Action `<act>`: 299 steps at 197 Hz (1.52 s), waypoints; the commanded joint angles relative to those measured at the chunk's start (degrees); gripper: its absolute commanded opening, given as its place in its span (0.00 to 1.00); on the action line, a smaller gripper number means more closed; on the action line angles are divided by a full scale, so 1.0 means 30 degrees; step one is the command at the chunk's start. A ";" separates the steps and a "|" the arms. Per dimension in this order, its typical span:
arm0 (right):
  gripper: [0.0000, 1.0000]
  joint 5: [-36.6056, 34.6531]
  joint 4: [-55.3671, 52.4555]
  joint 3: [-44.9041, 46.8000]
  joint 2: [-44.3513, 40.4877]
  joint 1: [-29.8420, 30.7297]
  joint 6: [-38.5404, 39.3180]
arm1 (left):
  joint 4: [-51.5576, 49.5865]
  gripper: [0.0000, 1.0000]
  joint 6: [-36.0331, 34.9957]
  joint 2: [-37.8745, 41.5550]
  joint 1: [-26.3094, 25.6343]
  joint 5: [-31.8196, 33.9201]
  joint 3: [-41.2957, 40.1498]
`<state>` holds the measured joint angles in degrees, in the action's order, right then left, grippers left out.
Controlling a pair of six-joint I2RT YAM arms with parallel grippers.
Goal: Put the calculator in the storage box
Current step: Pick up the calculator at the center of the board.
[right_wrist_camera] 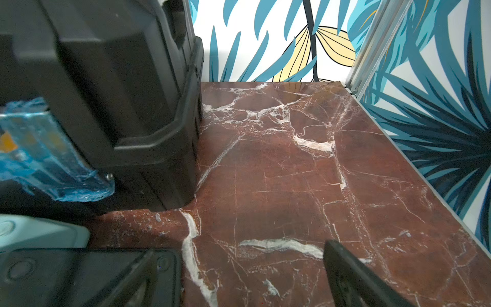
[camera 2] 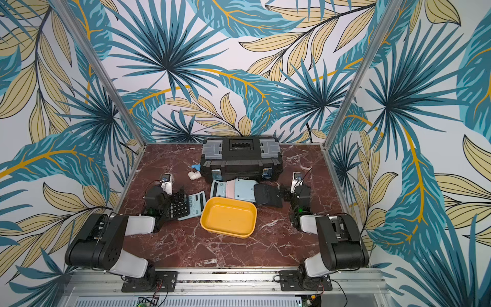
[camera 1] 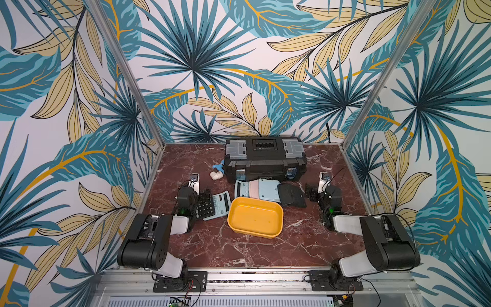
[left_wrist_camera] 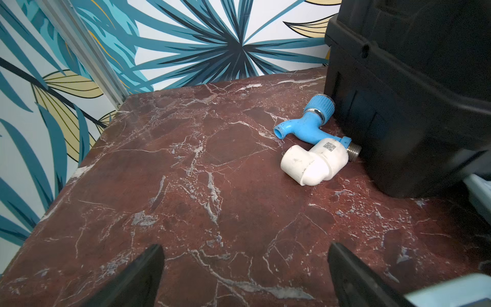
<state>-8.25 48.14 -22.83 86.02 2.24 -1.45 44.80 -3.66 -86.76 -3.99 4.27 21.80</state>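
Yellow-orange and empty, the storage box (camera 1: 255,216) sits in the middle of the red marble table (camera 1: 239,247). A black-keyed calculator (camera 1: 204,210) and a light blue calculator (camera 1: 222,201) overlap just to its left, and a row of calculators (camera 1: 255,190) lies between it and the black toolbox (camera 1: 265,159). The left gripper (left_wrist_camera: 245,248) is low beside the black-keyed calculator, jaws spread wide and holding nothing, while the right gripper (right_wrist_camera: 239,249), equally wide and empty, is just beside the black face-down calculator (camera 1: 292,195) at the row's right end.
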 commanded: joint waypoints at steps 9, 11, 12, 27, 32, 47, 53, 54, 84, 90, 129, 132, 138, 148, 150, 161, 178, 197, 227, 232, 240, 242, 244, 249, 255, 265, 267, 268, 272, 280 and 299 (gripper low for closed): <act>0.99 0.0150 0.0239 -0.0201 0.0156 -0.0073 0.0177 | 0.0526 1.00 -0.0274 -0.0110 -0.0064 0.0201 0.0613; 0.99 0.0146 0.0241 -0.0207 0.0156 -0.0073 0.0170 | 0.0534 1.00 -0.0274 -0.0097 -0.0059 0.0190 0.0613; 1.00 0.0145 0.0227 -0.0210 0.0156 -0.0073 0.0181 | 0.0535 1.00 -0.0288 -0.0105 -0.0068 0.0189 0.0613; 1.00 0.0169 0.0234 -0.0203 0.0155 -0.0073 0.0168 | 0.0536 1.00 -0.0275 -0.0105 -0.0049 0.0187 0.0613; 1.00 0.0157 0.0226 -0.0207 0.0177 -0.0066 0.0181 | 0.0537 1.00 -0.0263 -0.0110 -0.0062 0.0187 0.0613; 1.00 0.0158 0.0235 -0.0207 0.0155 -0.0071 0.0184 | 0.0537 1.00 -0.0266 -0.0096 -0.0061 0.0184 0.0613; 1.00 0.0159 0.0242 -0.0201 0.0155 -0.0055 0.0164 | 0.0526 1.00 -0.0274 -0.0112 -0.0057 0.0194 0.0613; 1.00 0.0166 0.0242 -0.0207 0.0155 -0.0049 0.0163 | 0.0517 1.00 -0.0288 -0.0112 -0.0052 0.0190 0.0613; 1.00 0.0156 0.0227 -0.0198 0.0156 -0.0069 0.0179 | 0.0536 1.00 -0.0285 -0.0084 -0.0066 0.0172 0.0613; 0.99 0.0147 0.0227 -0.0203 0.0171 -0.0069 0.0162 | 0.0522 1.00 -0.0274 -0.0106 -0.0062 0.0168 0.0613; 1.00 0.0169 0.0241 -0.0209 0.0156 -0.0073 0.0163 | 0.0494 1.00 -0.0274 -0.0088 -0.0056 0.0158 0.0613; 0.99 0.0146 0.0235 -0.0212 0.0155 -0.0073 0.0162 | 0.0487 1.00 -0.0274 -0.0099 -0.0074 0.0139 0.0613; 1.00 0.0169 0.0242 -0.0212 0.0157 -0.0066 0.0184 | 0.0492 1.00 -0.0274 -0.0111 -0.0030 0.0153 0.0614; 0.99 0.0150 0.0239 -0.0212 0.0163 -0.0072 0.0170 | 0.0496 1.00 -0.0265 -0.0091 -0.0005 0.0119 0.0606; 0.99 0.0159 0.0241 -0.0212 0.0172 -0.0058 0.0171 | 0.0483 1.00 -0.0272 -0.0085 0.0007 0.0111 0.0612; 1.00 0.0171 0.0239 -0.0205 0.0156 -0.0073 0.0182 | 0.0500 1.00 -0.0274 -0.0092 -0.0020 0.0130 0.0613; 0.99 0.0132 0.0388 -0.0085 0.0099 -0.0056 0.0216 | 0.0551 1.00 -0.0274 -0.0100 -0.0036 0.0187 0.0591; 1.00 0.1581 0.0762 0.0352 -0.0500 -0.0073 0.0880 | 0.0299 1.00 -0.0657 0.0520 -0.0213 -0.0152 0.0540; 1.00 0.0765 -0.5204 -0.1065 -0.3849 -0.0043 -0.0263 | -0.2304 1.00 -0.0264 0.3461 -0.0764 0.1376 0.0446; 1.00 0.0758 -0.5969 -0.1251 -0.4276 -0.0042 -0.0369 | -0.3030 1.00 0.0012 0.4055 -0.0755 0.1543 0.0584; 1.00 0.1094 -0.6468 -0.1203 -0.4914 -0.0044 -0.0535 | -0.4103 1.00 0.0335 0.4906 -0.0778 0.1681 0.0764; 0.99 0.1172 -0.6511 -0.1149 -0.5096 -0.0044 -0.0547 | -0.4344 1.00 0.0384 0.5112 -0.0779 0.1703 0.0783; 0.99 0.1301 -0.6518 -0.1076 -0.5266 -0.0022 -0.0557 | -0.4529 1.00 0.0411 0.5302 -0.0772 0.1687 0.0810; 1.00 0.1420 -0.6594 -0.0901 -0.5753 -0.0021 -0.0666 | -0.4934 1.00 0.0469 0.5816 -0.0768 0.1588 0.0846; 0.99 0.1456 -0.6816 -0.0762 -0.6401 -0.0003 -0.0867 | -0.5293 1.00 0.0528 0.6458 -0.0783 0.1465 0.0822; 0.99 0.1474 -0.7642 -0.0805 -0.7535 -0.0035 -0.1407 | -0.5958 1.00 0.0732 0.7492 -0.0772 0.1219 0.0869; 0.99 0.1525 -0.8038 -0.0861 -0.7940 -0.0032 -0.1634 | -0.6104 1.00 0.0769 0.7706 -0.0785 0.1156 0.0890; 0.99 0.1525 -0.8038 -0.0861 -0.7940 -0.0032 -0.1634 | -0.6197 1.00 0.0789 0.7825 -0.0782 0.1111 0.0898; 0.99 0.1588 -0.8606 -0.0978 -0.8425 -0.0015 -0.1915 | -0.6571 1.00 0.0924 0.8270 -0.0776 0.0926 0.0948; 0.99 0.1834 -0.9909 -0.1378 -0.9428 -0.0020 -0.2614 | -0.7443 1.00 0.1266 0.9116 -0.0769 0.0746 0.1099; 0.99 0.2758 -1.3747 -0.2403 -1.1602 -0.0028 -0.4382 | -0.9478 1.00 0.2992 1.1120 -0.0781 -0.0618 0.1425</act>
<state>-3.70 23.29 -26.33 58.76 2.24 -6.39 27.05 -0.91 -60.23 -6.20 6.50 22.65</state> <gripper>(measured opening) 0.994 0.999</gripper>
